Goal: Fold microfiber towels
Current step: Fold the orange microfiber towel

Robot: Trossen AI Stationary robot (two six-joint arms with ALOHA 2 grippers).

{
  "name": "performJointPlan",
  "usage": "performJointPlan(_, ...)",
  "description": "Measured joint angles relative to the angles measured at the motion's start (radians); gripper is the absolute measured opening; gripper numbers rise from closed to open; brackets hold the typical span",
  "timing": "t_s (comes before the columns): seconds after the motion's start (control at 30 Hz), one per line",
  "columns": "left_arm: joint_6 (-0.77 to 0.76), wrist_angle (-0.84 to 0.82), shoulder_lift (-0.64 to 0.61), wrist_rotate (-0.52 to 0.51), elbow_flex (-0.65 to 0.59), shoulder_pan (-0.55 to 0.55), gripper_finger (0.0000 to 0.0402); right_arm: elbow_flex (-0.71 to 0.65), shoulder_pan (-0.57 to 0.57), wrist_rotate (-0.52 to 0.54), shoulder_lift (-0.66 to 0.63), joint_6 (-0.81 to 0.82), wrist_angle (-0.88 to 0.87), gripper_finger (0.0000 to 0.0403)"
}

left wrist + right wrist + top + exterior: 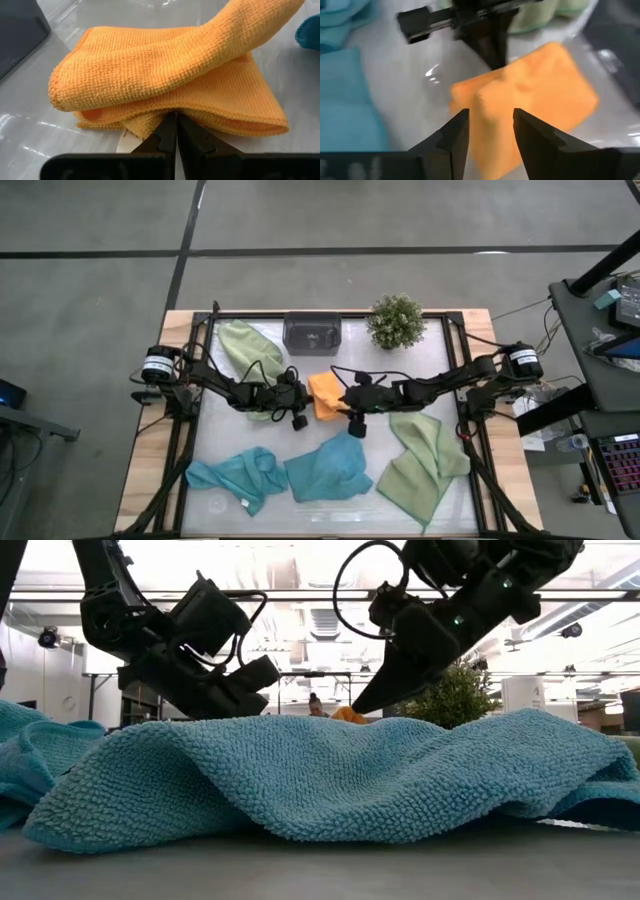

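From table height a teal towel (330,780) hides nearly all of the orange towel (350,715) (only a sliver shows).

No legible text, label or number anywhere.

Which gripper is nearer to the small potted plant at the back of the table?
Right. The right gripper sits by the orange towel, in front of the plant; the left gripper is farther across.
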Motion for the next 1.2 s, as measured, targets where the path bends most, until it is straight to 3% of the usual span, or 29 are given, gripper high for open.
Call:
performJointPlan(0.1,0.0,0.0,0.0,0.0,0.0,0.0,0.0,0.0,-0.003,0.044,0.0,-0.029,0.021,0.0139)
performJointPlan(0.37,0.0,0.0,0.0,0.0,0.0,0.0,0.0,-0.003,-0.005,0.027,0.033,-0.044,0.052,0.0112)
performJointPlan(0.67,0.0,-0.008,0.0,0.001,-0.004,-0.001,0.0,0.02,-0.005,-0.022,0.143,-0.059,0.227,0.0016)
performJointPlan(1.0,0.0,-0.007,0.0,0.001,-0.006,0.0,0.0,0.098,-0.005,-0.033,0.248,-0.06,0.26,0.0009)
performJointPlan(1.2,0.0,-0.006,0.0,0.001,-0.007,0.0,0.0,0.179,-0.005,-0.092,0.344,-0.066,0.259,0.0009)
